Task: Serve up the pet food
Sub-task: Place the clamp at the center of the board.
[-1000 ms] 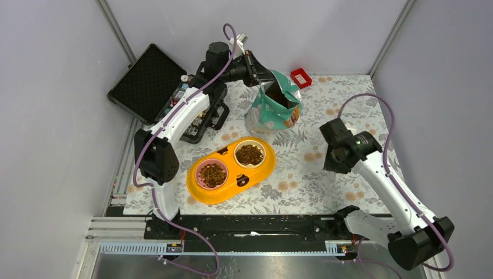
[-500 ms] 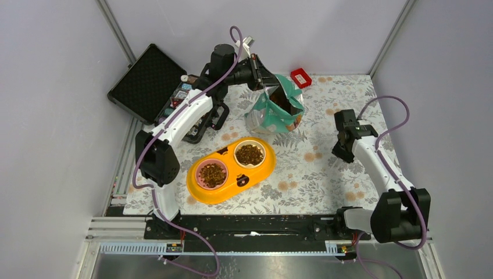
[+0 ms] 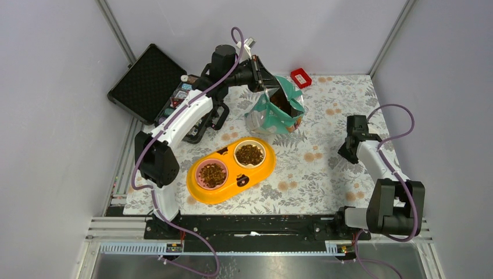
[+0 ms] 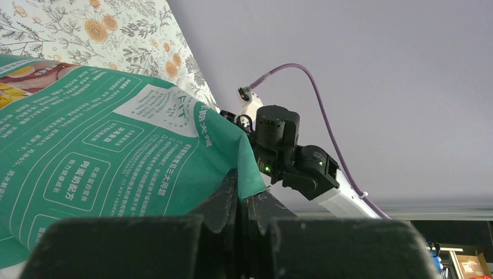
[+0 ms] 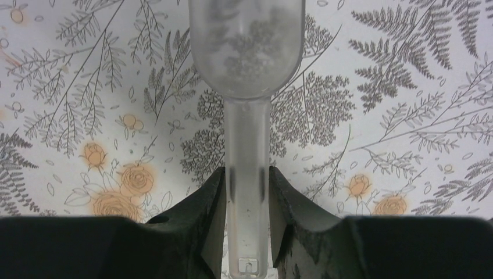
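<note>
Top external view, left to right: we see a black case (image 3: 146, 82) lying open off the table's far-left corner. From beside it our left arm reaches over the floral cloth (image 3: 325, 174) to the teal pouch (image 3: 271, 116), which stands at the far middle with its mouth open. In the left wrist view, the left gripper (image 4: 239, 195) has its fingers pressed together on the pouch's top edge, pinching it. Kibble (image 3: 283, 102) shows dark inside the mouth. Nearer us sits an orange feeder (image 3: 264, 168). Its pink bowl (image 3: 199, 168) on the left and white bowl (image 3: 238, 152) on the right both hold kibble. A small red box (image 3: 300, 77) lies at the far edge, just right of the pouch. Well to the right, the right gripper (image 5: 247, 174) points down at the cloth, its fingers clamped on the handle of a clear scoop (image 5: 247, 52). We cannot tell whether the scoop touches the cloth.
</note>
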